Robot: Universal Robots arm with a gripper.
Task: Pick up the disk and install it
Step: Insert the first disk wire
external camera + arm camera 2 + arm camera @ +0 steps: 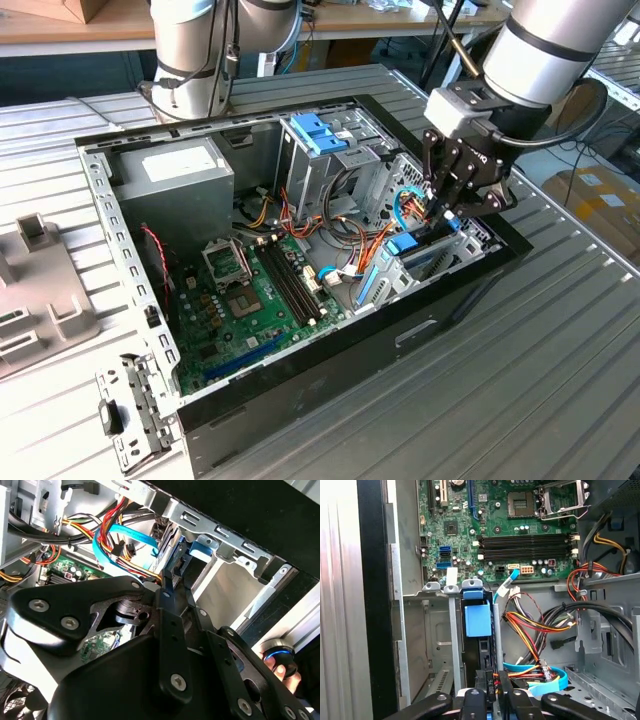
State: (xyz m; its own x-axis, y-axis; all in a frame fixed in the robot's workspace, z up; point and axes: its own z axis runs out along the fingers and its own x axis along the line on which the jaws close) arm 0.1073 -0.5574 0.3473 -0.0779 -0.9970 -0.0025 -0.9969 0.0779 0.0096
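The disk (418,256) stands on edge in the drive bay at the exterior view's right end of the open computer case (330,345). Its light-blue rail tab (478,620) and dark edge sit between the bay's metal walls. My gripper (443,210) hangs directly over the disk's outer end. In both wrist views the black fingers (161,586) come close together at their tips, right against the disk's end (192,555). The gripper (492,687) is slightly open, and I see nothing clamped between the pads.
Bundled red, yellow and orange wires (535,625) and a flat blue cable (131,535) lie beside the bay. The motherboard (255,300), power supply (175,170) and a tall cage with a bright-blue bracket (318,135) stand further in. A hand (282,669) holds a small device outside the case.
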